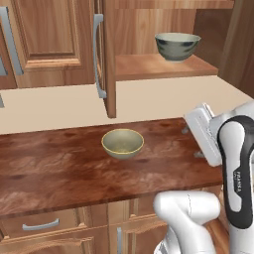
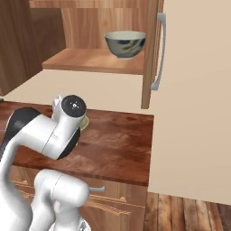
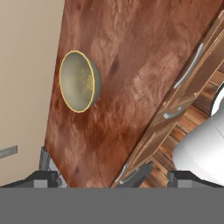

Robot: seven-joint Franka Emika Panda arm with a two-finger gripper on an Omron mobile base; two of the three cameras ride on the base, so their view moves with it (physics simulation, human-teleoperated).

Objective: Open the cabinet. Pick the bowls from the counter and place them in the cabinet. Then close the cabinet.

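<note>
Cabinet (image 1: 111,54) open, grey-green bowl (image 1: 177,46) on shelf, beige-olive bowl (image 1: 122,144) upright on counter (image 1: 54,168)

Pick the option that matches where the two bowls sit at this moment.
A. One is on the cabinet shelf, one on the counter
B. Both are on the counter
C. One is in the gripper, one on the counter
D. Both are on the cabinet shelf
A: the grey-green bowl rests on the shelf of the open cabinet, while the beige-olive bowl sits on the counter.

My arm (image 1: 233,163) is glossy white with rounded links and dark bands at the joints. One dark band carries small white lettering. My pincer (image 3: 107,177) ends in small dark tips.
</note>
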